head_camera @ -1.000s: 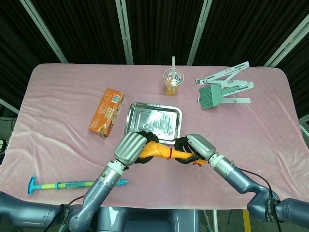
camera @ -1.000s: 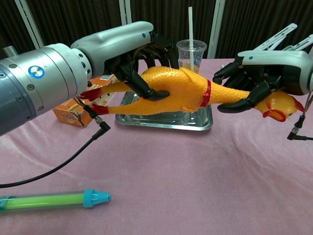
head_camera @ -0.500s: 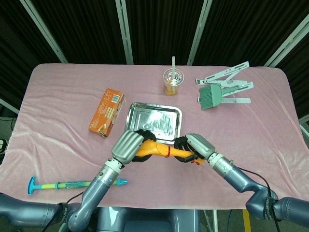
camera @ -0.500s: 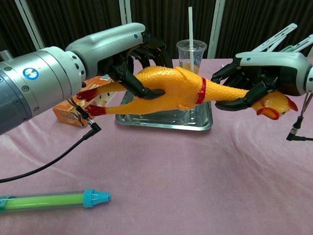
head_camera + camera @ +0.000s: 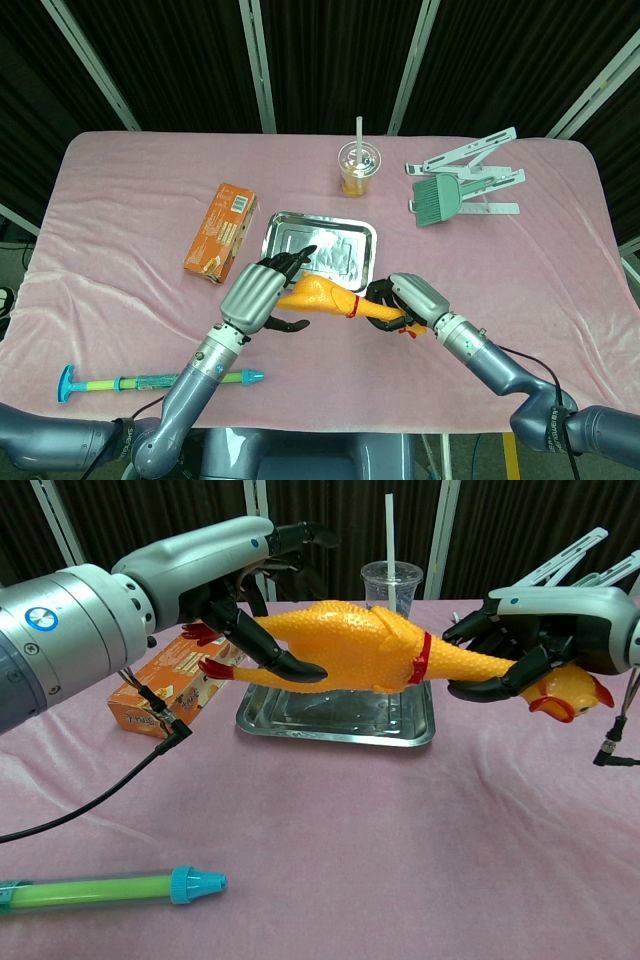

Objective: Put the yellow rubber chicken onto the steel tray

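The yellow rubber chicken hangs in the air just in front of the steel tray's near edge. Its red feet point to my left and its head to my right. My right hand grips the neck beside the red collar, and the head pokes out beyond it. My left hand is beside the tail end with its fingers spread apart, the thumb reaching under the legs, and it holds nothing. The tray lies bare.
An orange box lies left of the tray. A plastic cup with a straw stands behind it. A green brush and white stand are at the back right. A green-blue syringe toy lies near left.
My left hand has let go of the chicken's body and spread its fingers. The chicken has tilted a little, tail end up, held now only by my right hand.
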`<state>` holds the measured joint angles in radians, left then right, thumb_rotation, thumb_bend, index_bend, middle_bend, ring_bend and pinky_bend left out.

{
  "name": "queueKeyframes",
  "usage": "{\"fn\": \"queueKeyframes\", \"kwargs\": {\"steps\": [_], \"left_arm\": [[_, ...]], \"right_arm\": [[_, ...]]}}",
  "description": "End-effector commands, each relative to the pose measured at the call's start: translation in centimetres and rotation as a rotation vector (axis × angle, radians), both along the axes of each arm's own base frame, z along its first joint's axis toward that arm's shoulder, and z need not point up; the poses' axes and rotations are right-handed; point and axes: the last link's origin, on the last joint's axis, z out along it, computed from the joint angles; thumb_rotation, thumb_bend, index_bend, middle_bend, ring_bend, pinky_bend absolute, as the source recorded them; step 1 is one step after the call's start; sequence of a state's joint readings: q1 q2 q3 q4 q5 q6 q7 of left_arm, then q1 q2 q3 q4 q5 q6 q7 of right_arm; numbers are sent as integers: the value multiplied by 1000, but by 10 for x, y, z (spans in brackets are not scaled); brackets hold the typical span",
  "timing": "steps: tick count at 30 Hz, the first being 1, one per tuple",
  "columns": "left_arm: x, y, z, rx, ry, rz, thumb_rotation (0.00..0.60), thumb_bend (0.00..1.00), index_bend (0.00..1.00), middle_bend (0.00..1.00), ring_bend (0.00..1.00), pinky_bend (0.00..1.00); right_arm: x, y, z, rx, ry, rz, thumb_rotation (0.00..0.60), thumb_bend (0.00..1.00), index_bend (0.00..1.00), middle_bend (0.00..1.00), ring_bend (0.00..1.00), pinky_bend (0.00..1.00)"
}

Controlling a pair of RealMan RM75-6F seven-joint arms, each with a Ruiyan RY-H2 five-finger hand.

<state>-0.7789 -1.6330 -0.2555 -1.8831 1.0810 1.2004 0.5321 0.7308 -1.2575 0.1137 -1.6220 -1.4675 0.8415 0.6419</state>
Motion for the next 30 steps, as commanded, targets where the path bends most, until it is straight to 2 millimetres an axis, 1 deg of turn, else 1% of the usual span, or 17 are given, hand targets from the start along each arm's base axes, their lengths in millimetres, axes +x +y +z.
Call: {"fn": "queueKeyframes", "kwargs": {"steps": [1,4,9,11,12,14,15,16,17,18,19,22,25,30], "left_arm": [[-1,1,-1,-4,6,5,600,1,81,214,204,372],[-1,1,-3,-9,13,10,600,35,122,232,217,372],[1,3,-7,-22,25,12,600,239,198,316,290,384],[3,3,-9,-26,31,9,600,310,222,345,314,400],[4,3,-10,-26,35,7,600,358,255,377,341,422],[8,3,-12,-23,37,1,600,439,340,451,405,484],[10,3,-12,-17,33,-4,600,495,409,509,460,540],[12,2,-12,-10,34,-10,600,558,489,585,537,619],[14,2,-13,-4,34,-18,600,602,541,637,588,677],[15,1,-13,3,27,-25,600,664,614,711,660,762],[17,2,-13,13,18,-29,600,713,672,772,712,822],[18,1,-14,18,-10,-35,600,817,752,869,785,883],[17,0,-14,30,-23,-40,600,862,797,930,838,915],[18,-2,-14,28,-35,-39,600,869,813,964,868,935]], "right_arm": [[0,0,0,1,-2,0,600,421,922,757,790,897],[0,-1,1,0,-4,0,600,421,922,757,790,897],[-1,0,3,0,-12,-2,600,420,922,757,790,897],[-2,0,3,2,-15,-2,600,421,922,757,790,897],[-2,0,3,3,-15,-2,600,421,922,757,790,897],[-2,0,4,3,-17,0,600,421,923,758,790,897],[-2,0,5,3,-19,1,600,421,924,758,790,897],[-2,0,5,3,-20,2,600,421,925,759,791,897],[-2,1,6,3,-23,3,600,421,926,760,792,897],[-2,1,6,4,-28,3,600,421,926,760,792,897],[-2,1,7,4,-31,3,600,421,926,760,792,897],[-3,1,9,4,-31,4,600,422,927,760,792,897],[-4,2,10,6,-32,5,600,424,927,760,792,897],[-6,3,10,10,-33,4,600,425,928,760,792,897]]}}
